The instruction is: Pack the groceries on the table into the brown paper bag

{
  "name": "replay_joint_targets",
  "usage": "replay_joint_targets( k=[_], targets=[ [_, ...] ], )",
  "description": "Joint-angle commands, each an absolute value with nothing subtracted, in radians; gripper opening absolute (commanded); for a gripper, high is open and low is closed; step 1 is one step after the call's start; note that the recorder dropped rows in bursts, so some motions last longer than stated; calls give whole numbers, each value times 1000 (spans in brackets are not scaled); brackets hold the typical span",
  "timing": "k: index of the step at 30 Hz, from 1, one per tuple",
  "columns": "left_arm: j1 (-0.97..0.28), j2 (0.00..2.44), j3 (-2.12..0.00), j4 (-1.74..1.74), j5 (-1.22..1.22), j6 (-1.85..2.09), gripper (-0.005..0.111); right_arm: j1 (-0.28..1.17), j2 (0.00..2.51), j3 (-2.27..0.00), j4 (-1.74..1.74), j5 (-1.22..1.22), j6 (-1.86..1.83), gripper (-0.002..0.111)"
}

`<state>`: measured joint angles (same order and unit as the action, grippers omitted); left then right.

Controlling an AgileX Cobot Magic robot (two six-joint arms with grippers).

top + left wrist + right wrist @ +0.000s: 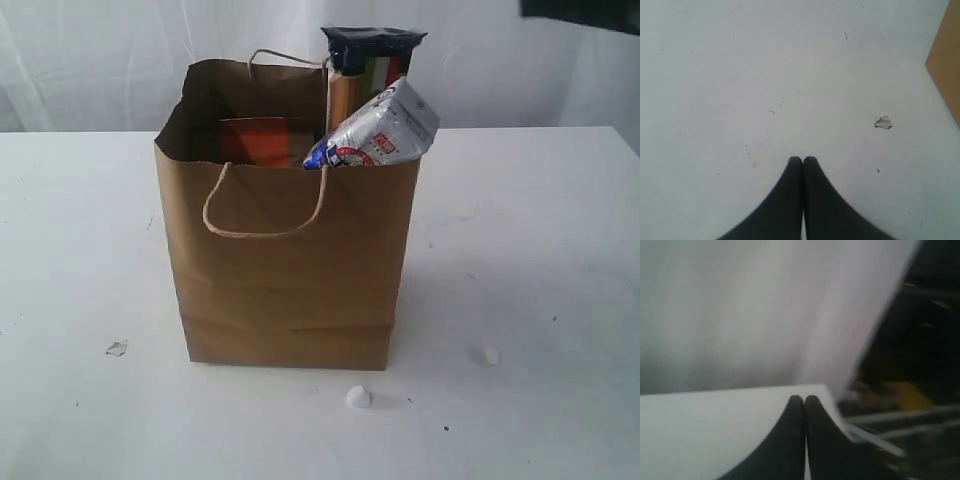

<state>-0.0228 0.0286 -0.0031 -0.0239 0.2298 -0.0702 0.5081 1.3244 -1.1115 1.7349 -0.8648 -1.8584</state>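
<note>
1 bench [80,250], white. 1 paper bag [290,290], upright on bench. 1 spaghetti packet [370,55], standing in bag, top protruding. 1 orange-labelled pouch [255,140], inside bag. 1 white-blue pack [380,130], leaning at rim. Left gripper [803,160], right gripper [803,399]: each pressed together, empty. 2 crumbs [358,397], on bench.

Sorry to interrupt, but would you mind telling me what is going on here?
A two-armed robot is packing groceries into a paper bag on a table. A spaghetti packet sticks up out of it, a white-blue pack leans on its rim, and an orange-labelled pouch shows inside. Only crumbs lie on the table around it. The left gripper and right gripper are shut and empty, away from the bag.
</note>
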Motion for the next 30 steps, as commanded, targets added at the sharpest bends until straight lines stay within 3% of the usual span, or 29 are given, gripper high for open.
replay_joint_targets(
  k=[1, 8, 14, 24, 30],
  targets=[
    [-25, 23, 0, -29, 232, -73, 0, 480, 1321, -1022, 1744, -1098, -2133, 0],
    [-25, 23, 0, -29, 232, -73, 0, 477, 1321, -872, 1744, -974, -2134, 0],
    [-25, 23, 0, -29, 232, -73, 0, 477, 1321, -791, 1744, -800, -1890, 0],
    [-25, 23, 0, -29, 232, -73, 0, 477, 1283, -680, 1744, -420, -794, 0],
    [-25, 23, 0, -29, 232, -73, 0, 477, 1279, -603, 1542, -313, -947, 0]
  ],
)
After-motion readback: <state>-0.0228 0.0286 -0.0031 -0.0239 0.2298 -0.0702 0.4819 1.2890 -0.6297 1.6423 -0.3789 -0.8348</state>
